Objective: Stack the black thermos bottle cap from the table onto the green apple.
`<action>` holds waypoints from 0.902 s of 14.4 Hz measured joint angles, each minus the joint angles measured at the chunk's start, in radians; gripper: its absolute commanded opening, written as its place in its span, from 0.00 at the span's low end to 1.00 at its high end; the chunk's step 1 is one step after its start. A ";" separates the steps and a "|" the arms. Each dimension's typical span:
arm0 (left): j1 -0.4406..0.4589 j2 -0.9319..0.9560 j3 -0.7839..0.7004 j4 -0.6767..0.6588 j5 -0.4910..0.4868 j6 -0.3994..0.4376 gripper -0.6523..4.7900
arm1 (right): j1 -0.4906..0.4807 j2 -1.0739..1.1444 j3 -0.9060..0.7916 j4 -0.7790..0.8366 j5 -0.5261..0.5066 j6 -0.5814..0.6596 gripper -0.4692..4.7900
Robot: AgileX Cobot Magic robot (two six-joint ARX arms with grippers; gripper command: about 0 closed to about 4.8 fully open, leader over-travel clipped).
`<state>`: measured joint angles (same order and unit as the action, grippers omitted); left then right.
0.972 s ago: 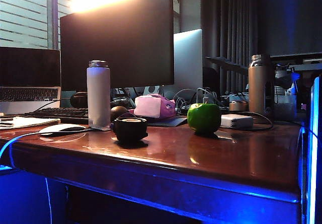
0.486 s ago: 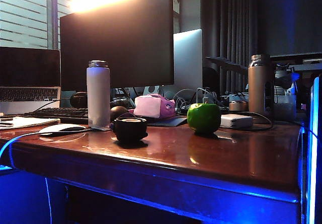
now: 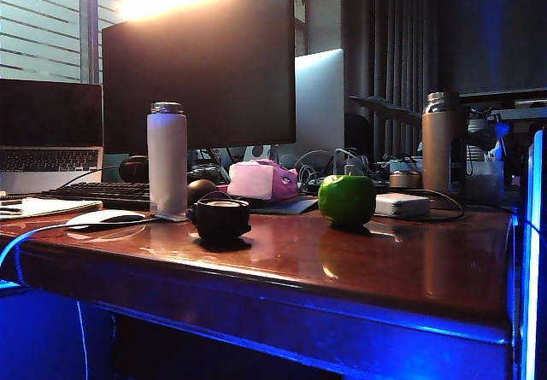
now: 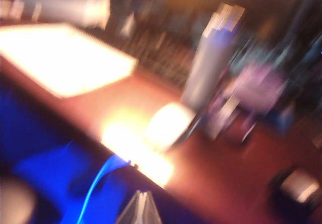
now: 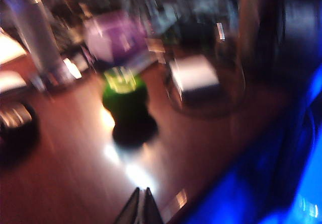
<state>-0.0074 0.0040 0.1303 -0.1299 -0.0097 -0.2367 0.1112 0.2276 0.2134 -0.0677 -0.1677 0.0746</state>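
The black thermos bottle cap [image 3: 220, 218] stands rim-up on the reddish-brown table [image 3: 367, 265], left of the green apple [image 3: 346, 201], with a gap between them. No arm shows in the exterior view. Both wrist views are blurred. My left gripper [image 4: 142, 198] is shut and empty, hanging off the table's front edge, with the cap [image 4: 297, 191] far off to one side. My right gripper [image 5: 142, 193] is shut and empty over the table's front part. The apple [image 5: 126, 100] lies ahead of it and the cap [image 5: 17, 121] off to the side.
A white bottle [image 3: 167, 158] and a white mouse [image 3: 107, 218] stand left of the cap. A pink pouch [image 3: 261, 179], a white box [image 3: 402, 205] with cables and a tan bottle [image 3: 438, 145] sit behind the apple. A monitor [image 3: 201, 64] and a keyboard [image 3: 102, 194] fill the back.
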 measured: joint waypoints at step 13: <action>0.000 1.066 1.256 -0.538 0.584 0.436 0.11 | 0.221 0.957 0.476 0.298 -0.223 -0.050 0.09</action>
<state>-0.0074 1.0698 1.3861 -0.6682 0.5747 0.1997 0.3325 1.1843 0.6895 0.2306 -0.3908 0.0246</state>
